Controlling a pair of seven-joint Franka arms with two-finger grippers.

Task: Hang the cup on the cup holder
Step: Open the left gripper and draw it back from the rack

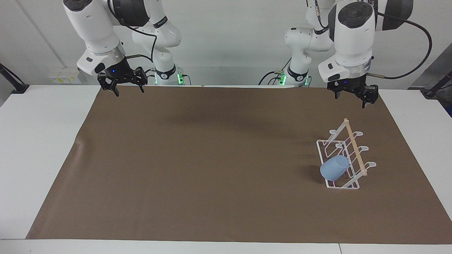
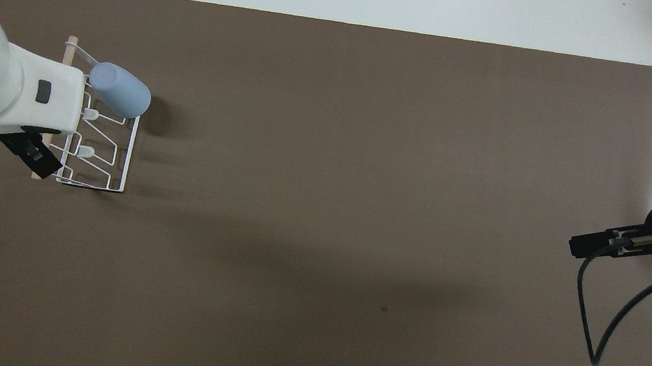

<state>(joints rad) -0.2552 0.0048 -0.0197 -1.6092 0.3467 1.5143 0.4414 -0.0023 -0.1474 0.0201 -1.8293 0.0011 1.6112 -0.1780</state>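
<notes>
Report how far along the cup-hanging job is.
Done: the cup sits tilted over a prong of the cup holder, at the holder's end farthest from the robots, with no gripper touching it. In hand: nothing; the left gripper is raised over the mat's edge by its base, open and empty, and the right gripper waits open. Left: nothing visible.

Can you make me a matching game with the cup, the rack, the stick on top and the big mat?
Things:
1. cup
2. rack
3. stick
4. mat

Descriptions:
A. brown, spread over the table
B. light blue, hanging on a prong
C. white wire
D. pale wood, across the top of the rack

Pairs: 1-B, 2-C, 3-D, 4-A
</notes>
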